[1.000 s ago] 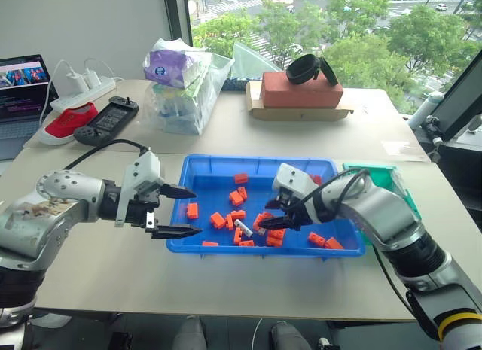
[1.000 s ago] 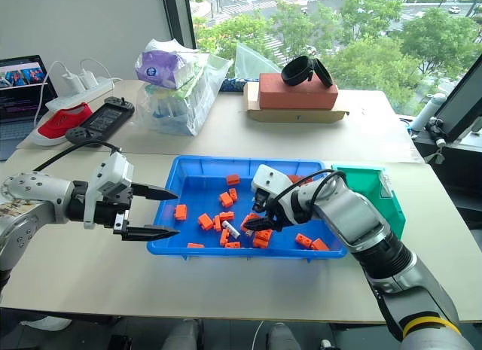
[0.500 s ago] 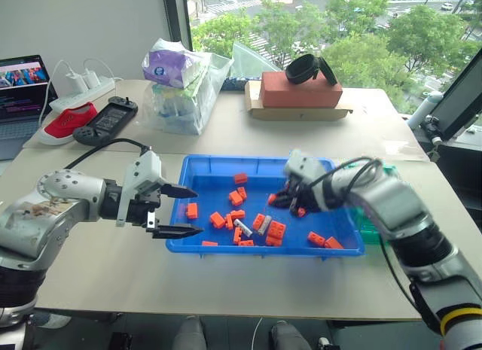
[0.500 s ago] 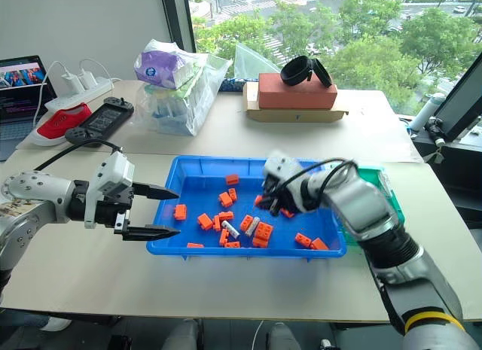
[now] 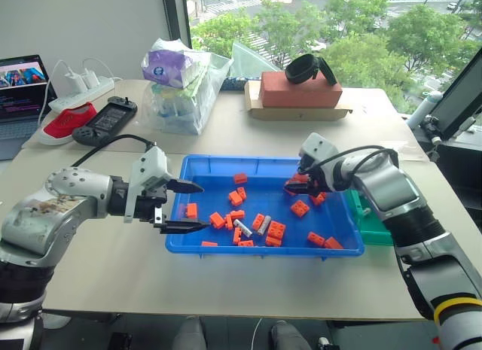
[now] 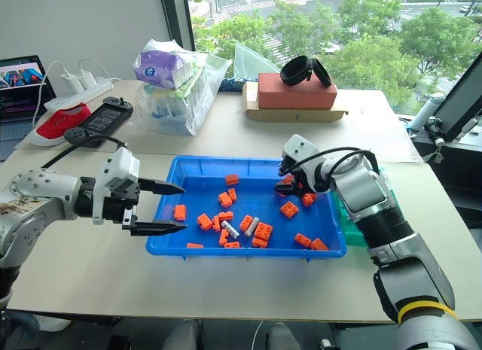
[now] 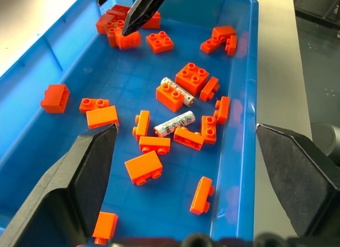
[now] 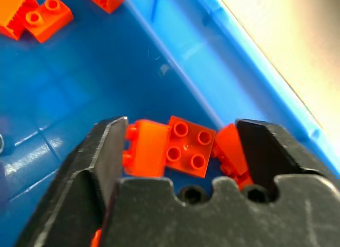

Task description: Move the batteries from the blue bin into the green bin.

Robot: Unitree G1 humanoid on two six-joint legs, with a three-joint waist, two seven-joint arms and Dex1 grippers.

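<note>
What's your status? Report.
Left gripper open at blue bin edge. Right gripper open over bricks. Two batteries left among them.

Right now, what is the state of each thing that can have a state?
Wide bright blue plastic bin: holds orange toy bricks and two batteries.
Two silver-grey cylindrical batteries: lying flat among the bricks.
Small teal-green plastic bin: contents hidden.
Left tool: open, empty.
Right tool: open, over bricks.
Laptop: screen on.

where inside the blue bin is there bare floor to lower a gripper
Bare floor: the blue bin's far left corner beyond the lone brick, and the middle strip toward the right gripper. Crowded: the near centre, where bricks ring both batteries.
</note>
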